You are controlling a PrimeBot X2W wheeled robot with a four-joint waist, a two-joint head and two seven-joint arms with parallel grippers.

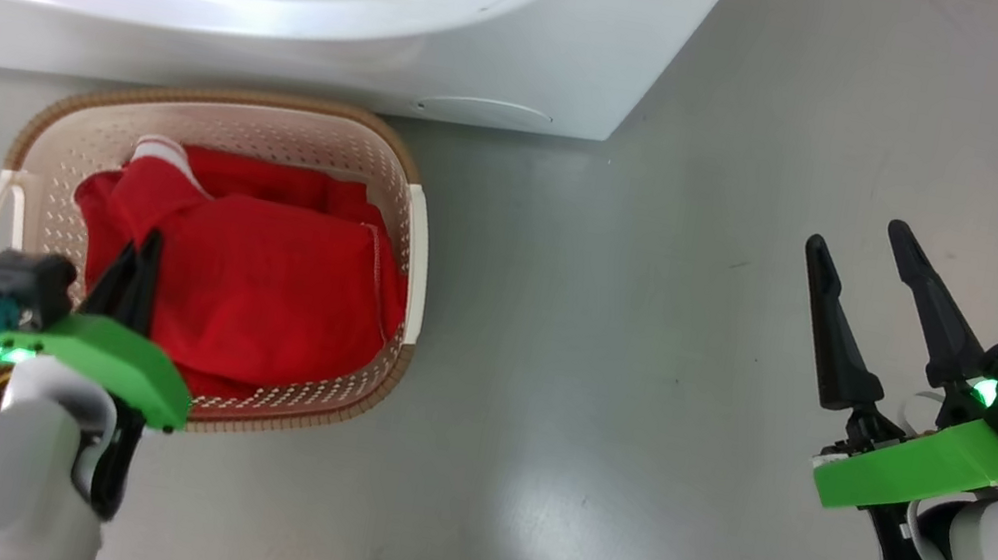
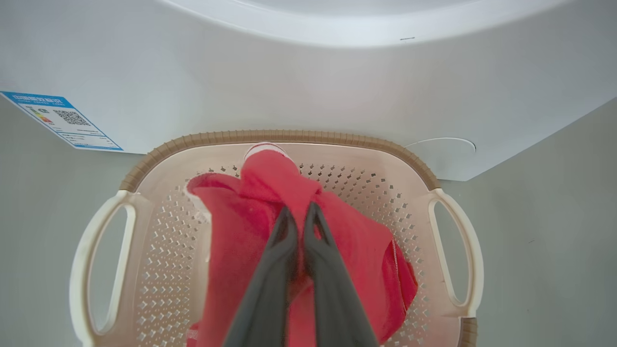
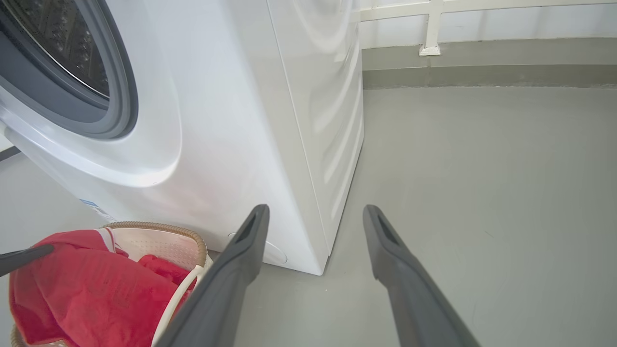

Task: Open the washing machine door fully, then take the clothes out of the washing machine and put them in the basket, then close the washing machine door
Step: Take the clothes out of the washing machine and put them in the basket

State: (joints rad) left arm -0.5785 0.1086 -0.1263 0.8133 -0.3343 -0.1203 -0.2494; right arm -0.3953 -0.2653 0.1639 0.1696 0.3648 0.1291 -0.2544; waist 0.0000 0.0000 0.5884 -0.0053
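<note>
Left gripper [image 2: 301, 212] pinches the red clothes [image 1: 275, 283] between its 2 nearly closed fingers, inside the basket [image 1: 225, 100] below it, while the right gripper [image 1: 856, 236] hangs wide open, well apart.

the clothes [image 1: 274, 293] are bright red with a white trim band. the basket [image 1: 411, 245] is cream, dotted all over with small perforations, under a brown woven-look rim. the washing machine [image 1: 520, 30] is glossy white with a grey gasket [image 3: 123, 103] and a blue sticker [image 2: 62, 119]. the left gripper [image 1: 143, 246] and right gripper [image 1: 856, 236] are black, on bright green mounts [image 1: 111, 357]. the floor [image 1: 642, 395] is dull grey.
</note>
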